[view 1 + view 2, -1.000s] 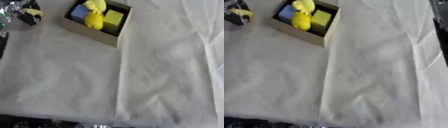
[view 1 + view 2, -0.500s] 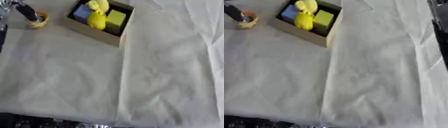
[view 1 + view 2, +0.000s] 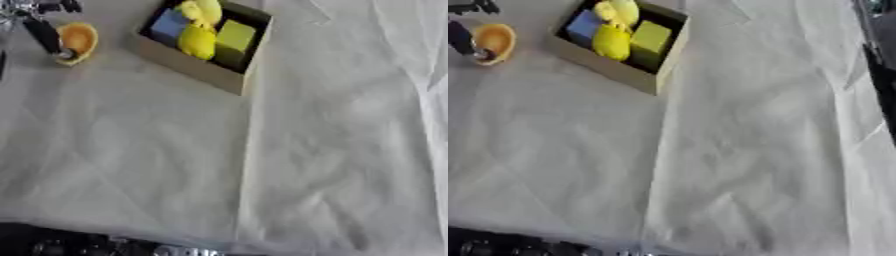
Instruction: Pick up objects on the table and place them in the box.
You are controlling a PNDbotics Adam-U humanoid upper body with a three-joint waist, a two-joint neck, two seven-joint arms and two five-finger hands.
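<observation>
Fingers (image 3: 42, 33) touching orange object (image 3: 77, 41).

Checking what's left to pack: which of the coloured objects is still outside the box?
The orange object, held above the cloth left of the box, at the left robot hand. The yellow, blue and green ones sit inside.

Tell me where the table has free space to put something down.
The white cloth is bare in front of the cardboard box and to its right. It is crowded at far left, where the left hand touches the orange bowl-shaped object.
</observation>
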